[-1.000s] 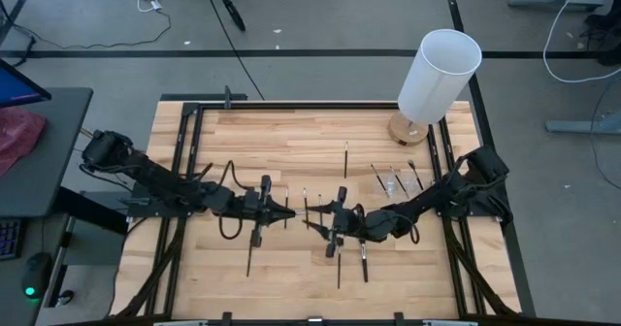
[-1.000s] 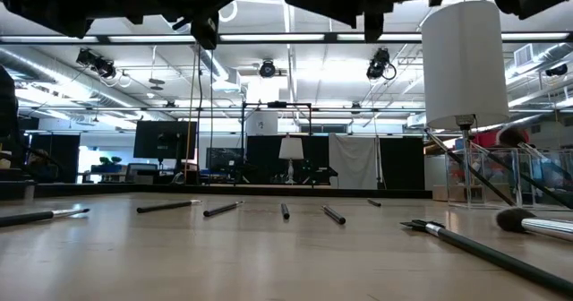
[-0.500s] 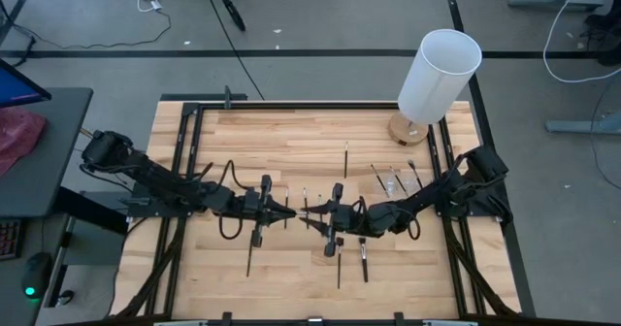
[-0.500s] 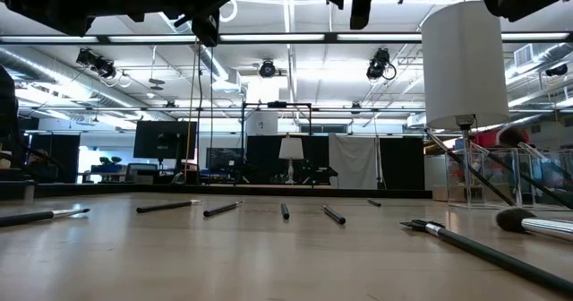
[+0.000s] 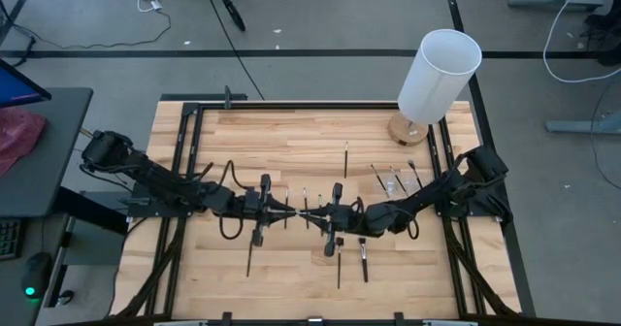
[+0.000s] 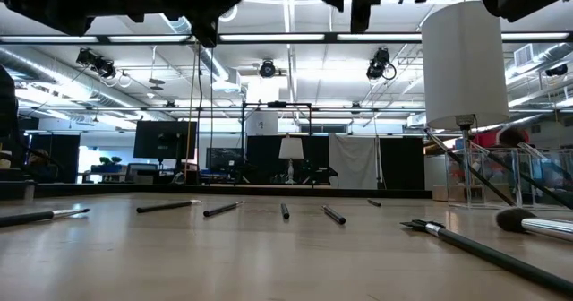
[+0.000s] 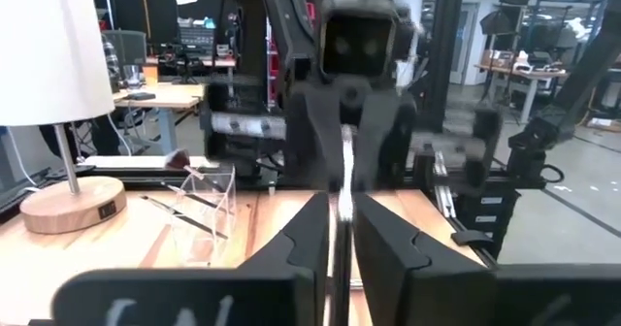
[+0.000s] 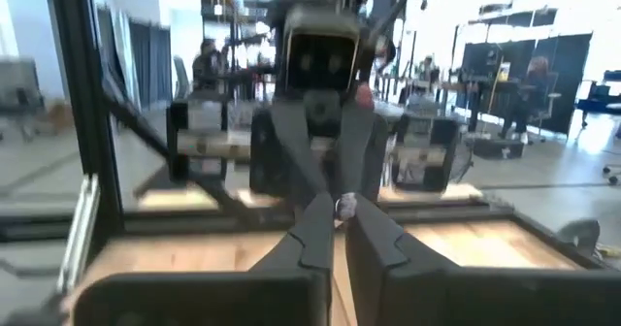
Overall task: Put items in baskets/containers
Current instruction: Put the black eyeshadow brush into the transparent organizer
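Note:
Above the middle of the table my left gripper (image 5: 293, 212) and my right gripper (image 5: 318, 213) meet tip to tip, both pointing level. A thin brush (image 5: 306, 202) with a silver ferrule sits between them, and only the right one is shut on it. The left wrist view shows the brush (image 7: 340, 185) running up from my own fingers to the right gripper beyond. Other brushes lie flat on the table (image 5: 347, 157) (image 5: 363, 260) (image 6: 222, 209). The clear holder (image 5: 391, 182) stands at the right, with brushes leaning in it (image 6: 501, 176). My left gripper is opening to let go of the brush's shaft (image 7: 339, 231) between its two fingers, coming level from the table's left. The brush is lifted clear of the table. My right gripper pinches the brush at its silver part (image 8: 344, 207) between its fingertips, coming level from the table's right, right against the left gripper's fingertips.
A white lamp (image 5: 439, 74) on a round wooden base stands at the far right corner. Loose brushes lie near the holder (image 5: 415, 176) and toward the near edge (image 5: 250, 258). Black frame rails (image 5: 184, 171) run along the table's sides.
My right gripper has swung a little toward the far edge, onto the brush that my left gripper held up, and has shut on it. The brush has stayed in place, clear of the table.

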